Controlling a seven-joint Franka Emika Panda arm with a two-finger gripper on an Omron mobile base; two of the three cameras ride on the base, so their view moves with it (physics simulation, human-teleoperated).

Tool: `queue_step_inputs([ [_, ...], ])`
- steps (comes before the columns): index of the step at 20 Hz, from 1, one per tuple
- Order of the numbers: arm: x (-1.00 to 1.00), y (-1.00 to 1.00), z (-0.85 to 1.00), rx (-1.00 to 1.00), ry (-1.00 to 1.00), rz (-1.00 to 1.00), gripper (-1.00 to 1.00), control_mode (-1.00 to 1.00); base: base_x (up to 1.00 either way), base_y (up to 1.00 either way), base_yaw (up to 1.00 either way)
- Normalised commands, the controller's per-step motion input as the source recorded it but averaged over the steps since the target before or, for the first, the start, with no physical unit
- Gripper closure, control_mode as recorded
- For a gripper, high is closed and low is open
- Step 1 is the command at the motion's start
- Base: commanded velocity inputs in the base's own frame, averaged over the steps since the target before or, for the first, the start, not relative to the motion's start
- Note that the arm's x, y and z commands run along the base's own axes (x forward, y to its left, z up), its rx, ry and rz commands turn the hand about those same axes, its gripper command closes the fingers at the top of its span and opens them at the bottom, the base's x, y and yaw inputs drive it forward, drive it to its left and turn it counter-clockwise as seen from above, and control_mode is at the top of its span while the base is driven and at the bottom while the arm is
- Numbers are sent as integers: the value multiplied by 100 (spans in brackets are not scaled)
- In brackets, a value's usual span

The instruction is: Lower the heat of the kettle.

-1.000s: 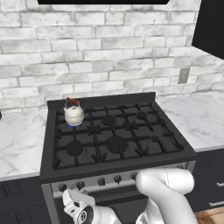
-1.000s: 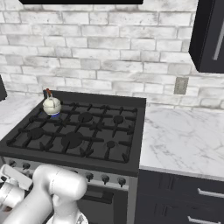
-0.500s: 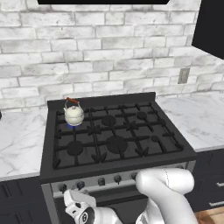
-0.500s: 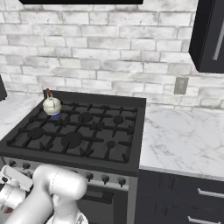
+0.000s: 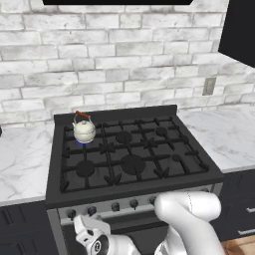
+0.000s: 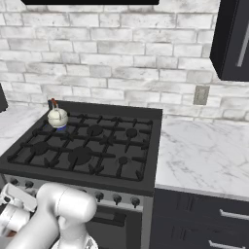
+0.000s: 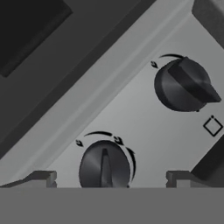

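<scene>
Sitting on the rear-left burner, upper left of the stove (image 5: 129, 191) in the left base view, the kettle (image 5: 83, 130) has a small blue flame showing under it, so that burner is lit and its control on the front panel is the thing to turn. That is probably why the arm is folded low in front of the range: the gripper (image 7: 109, 179) sits at the bottom of the hand view, fingertips (image 7: 41, 178) spread wide and holding nothing, either side of a round knob (image 7: 105, 166) at bottom centre. That knob's ridge points straight up in the frame; a second knob (image 7: 186, 85) at upper right is turned to another angle. Which one serves the kettle's burner cannot be told from the hand view alone, though the framed one lies toward the left end of the panel, matching the kettle's side. Jaws are apart from the knob, not yet touching. In the right base view the kettle (image 6: 57, 116) is at upper left of the stove. Compared with the earlier frames, kettle, stove and marble tabletop (image 6: 204, 151) look unchanged; the wrist at the lower left of the left base view has shifted only slightly, creeping to the right along the panel.
</scene>
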Motion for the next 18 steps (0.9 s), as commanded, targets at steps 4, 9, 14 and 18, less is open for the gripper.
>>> queue_step_inputs([
  [4, 17, -1, 0, 1, 0, 1, -100, -100, 0, 0, 0],
  [9, 13, -2, 0, 0, 0, 1, -100, -100, 0, 0, 0],
  [14, 12, 0, 0, 0, 0, 1, 100, -100, 0, 0, 0],
  [18, 0, -1, 0, 0, 0, 1, 100, -100, 0, 0, 0],
])
